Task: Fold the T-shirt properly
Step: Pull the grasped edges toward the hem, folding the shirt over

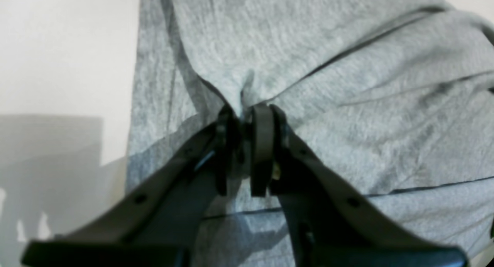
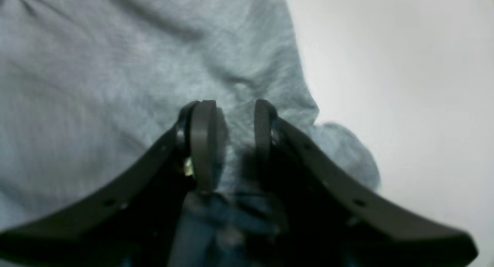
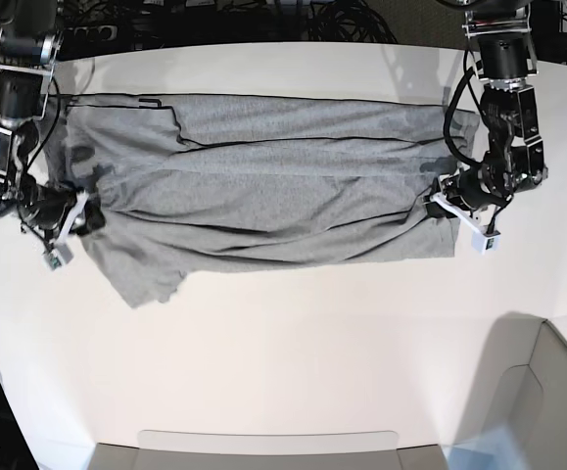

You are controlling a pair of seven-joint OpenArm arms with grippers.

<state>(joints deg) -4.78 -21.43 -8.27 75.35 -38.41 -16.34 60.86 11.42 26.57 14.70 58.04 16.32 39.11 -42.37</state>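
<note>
T-shirt [image 3: 263,186] fabric is filling both wrist views, so starting closest in: the left gripper [image 1: 247,116] is pinching a small tuck of grey cloth between nearly closed jaws, and creases are radiating outward from that pinch, a sign the grip is carrying tension. On the other side, the right gripper [image 2: 231,116] is standing with its jaws apart and cloth showing in the gap; whether the pads are actually pressing the fabric I cannot tell, since the view is blurred there.

Pulling back to the base view, the garment is lying spread lengthwise across the white table [image 3: 283,372], plain side up, with long folds running along it. Each arm is working at one short end, probably so the cloth can be stretched flat between them for a lengthwise fold. One sleeve [image 3: 141,279] is sagging toward the near edge, suggesting that end is sitting less taut.
</note>
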